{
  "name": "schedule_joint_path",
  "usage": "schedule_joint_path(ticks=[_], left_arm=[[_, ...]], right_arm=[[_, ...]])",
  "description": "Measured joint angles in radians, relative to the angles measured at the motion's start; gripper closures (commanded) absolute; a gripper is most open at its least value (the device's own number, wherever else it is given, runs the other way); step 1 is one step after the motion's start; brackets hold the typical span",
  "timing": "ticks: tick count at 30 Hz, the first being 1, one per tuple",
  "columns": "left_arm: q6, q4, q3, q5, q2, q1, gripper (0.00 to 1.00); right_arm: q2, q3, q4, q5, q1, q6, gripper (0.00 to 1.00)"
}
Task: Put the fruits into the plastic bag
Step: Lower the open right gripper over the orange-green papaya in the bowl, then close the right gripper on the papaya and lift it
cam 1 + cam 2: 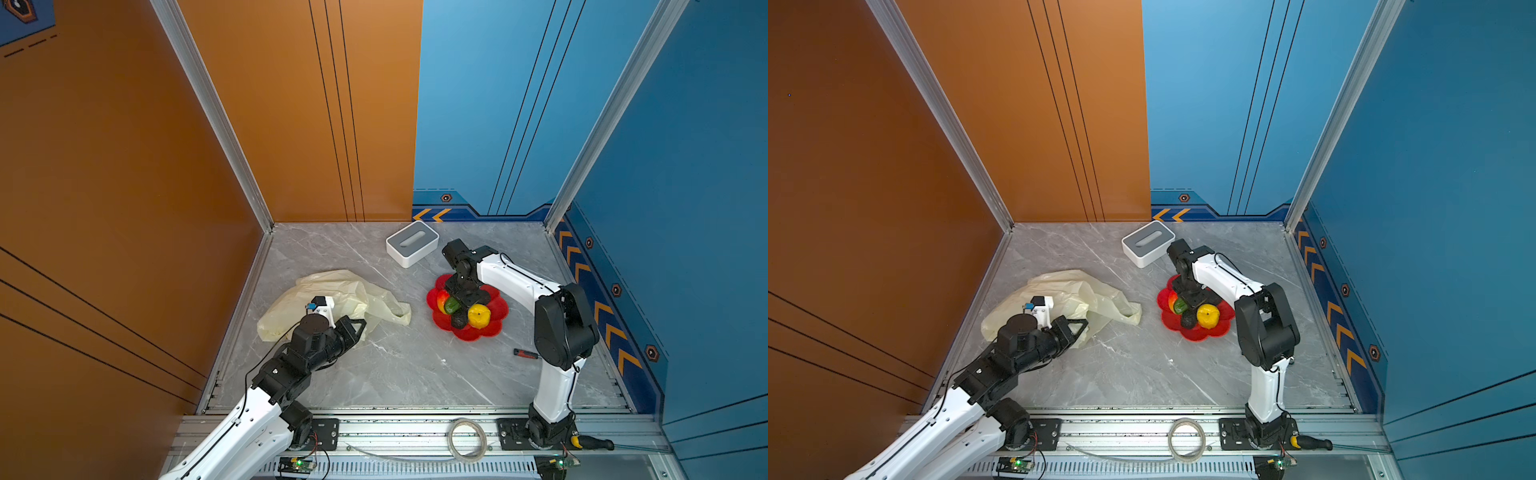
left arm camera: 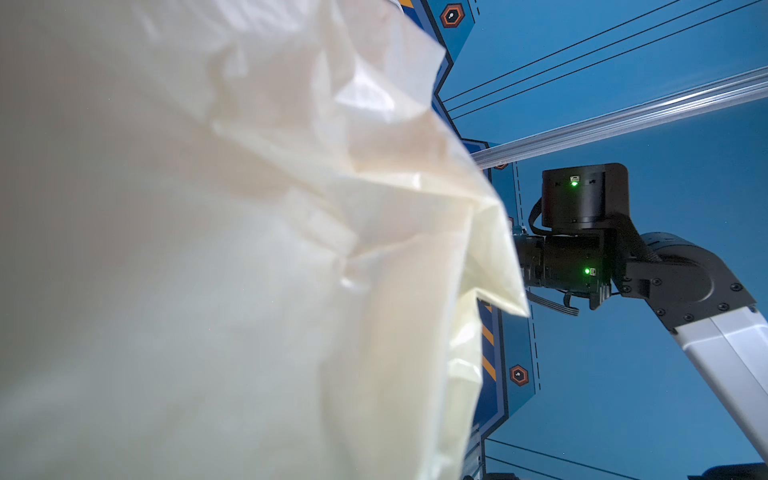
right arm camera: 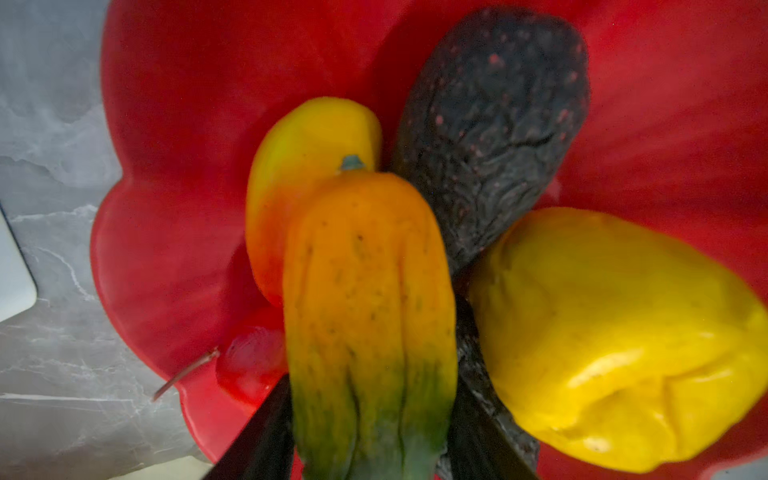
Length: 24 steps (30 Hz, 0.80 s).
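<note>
The cream plastic bag (image 1: 332,291) (image 1: 1067,291) lies crumpled at the table's left and fills most of the left wrist view (image 2: 249,249). My left gripper (image 1: 362,325) (image 1: 1084,324) is shut on the bag's near edge; its jaws are hidden in the wrist view. The fruits sit in a red flower-shaped dish (image 1: 494,328) (image 3: 187,124). My right gripper (image 1: 455,303) (image 3: 370,374) reaches down into the dish, its fingers pressed on both sides of an orange-green fruit (image 3: 365,291) (image 1: 451,305). Around it lie a yellow-red mango (image 3: 307,166), a dark avocado (image 3: 490,124) and a yellow pear-like fruit (image 3: 602,332) (image 1: 478,316).
A white-and-grey box (image 1: 412,243) stands at the back, close behind the right arm's wrist. A red-handled tool (image 1: 525,354) lies near the right arm's base. A roll of tape (image 1: 467,444) rests on the front rail. Walls close in the left, back and right.
</note>
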State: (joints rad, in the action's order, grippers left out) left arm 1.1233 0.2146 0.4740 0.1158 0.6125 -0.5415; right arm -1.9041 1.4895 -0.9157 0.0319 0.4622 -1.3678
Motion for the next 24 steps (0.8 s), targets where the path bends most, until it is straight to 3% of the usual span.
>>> schedule_joint_path(ticks=[5,14,24], left_arm=[[0.000,0.000,0.000,0.000,0.000,0.000,1.00],[0.000,0.000,0.000,0.000,0.005,0.000,1.00],[0.000,-0.002,0.000,0.001,0.026,0.000,1.00]], right_arm=[[0.000,0.000,0.003,0.000,0.000,0.000,0.69],[0.014,0.000,0.003,0.006,0.005,0.002,0.70],[0.164,0.034,0.007,0.055,0.033,0.053,0.70]])
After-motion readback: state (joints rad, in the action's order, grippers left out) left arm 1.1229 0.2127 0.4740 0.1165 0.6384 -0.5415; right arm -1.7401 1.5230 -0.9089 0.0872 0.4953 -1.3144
